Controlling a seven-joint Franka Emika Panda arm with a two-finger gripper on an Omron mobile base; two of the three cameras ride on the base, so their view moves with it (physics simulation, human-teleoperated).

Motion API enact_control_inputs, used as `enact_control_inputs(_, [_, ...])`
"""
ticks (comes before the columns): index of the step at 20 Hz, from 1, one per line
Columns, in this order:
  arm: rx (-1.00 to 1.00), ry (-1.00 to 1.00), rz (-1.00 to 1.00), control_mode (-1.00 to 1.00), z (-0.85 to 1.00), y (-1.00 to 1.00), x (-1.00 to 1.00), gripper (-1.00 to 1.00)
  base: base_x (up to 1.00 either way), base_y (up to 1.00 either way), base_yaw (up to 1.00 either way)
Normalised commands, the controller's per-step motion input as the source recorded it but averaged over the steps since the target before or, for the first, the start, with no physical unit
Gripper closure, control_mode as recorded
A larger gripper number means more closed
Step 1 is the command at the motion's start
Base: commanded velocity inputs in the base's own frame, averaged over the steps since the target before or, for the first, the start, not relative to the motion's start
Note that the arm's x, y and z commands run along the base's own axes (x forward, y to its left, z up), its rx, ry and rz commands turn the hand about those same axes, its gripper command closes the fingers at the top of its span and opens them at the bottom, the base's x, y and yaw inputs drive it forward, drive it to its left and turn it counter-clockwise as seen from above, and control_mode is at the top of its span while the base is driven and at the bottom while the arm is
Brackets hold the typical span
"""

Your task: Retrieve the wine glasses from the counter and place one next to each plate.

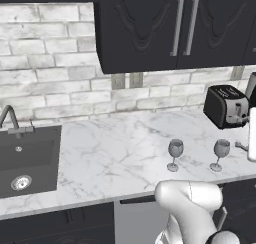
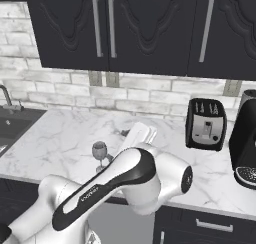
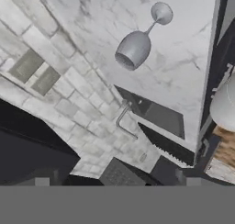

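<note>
Two clear stemmed wine glasses stand upright near the front edge of the marble counter, the left one and the right one. In the right base view one wine glass shows just left of my forearm. The hand view holds one wine glass on the marble, with the sink beyond it. My gripper hovers high above the counter, nearer the cameras than the glasses. It points left, open, with nothing between its fingers. The plates are out of view.
A black toaster stands at the back right, with a dark coffee machine further right. The dark sink and faucet sit at the left. Black wall cabinets hang above the counter.
</note>
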Motion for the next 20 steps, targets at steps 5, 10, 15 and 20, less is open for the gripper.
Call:
enact_control_inputs(5, [0.18,0.27,0.08,-1.00,-0.14,-0.23,0.23,-1.00,0.00,0.00,0.00])
enact_control_inputs(10, [0.14,0.25,0.04,-1.00,-0.15,-0.41,0.07,-1.00,0.00,0.00,0.00])
enact_control_inputs(15, [0.12,0.22,0.01,-1.00,-0.18,-0.34,0.10,-1.00,0.00,0.00,0.00])
enact_control_inputs(20, [0.04,0.05,0.00,-1.00,-0.29,-0.19,0.07,-1.00,0.00,0.00,0.00])
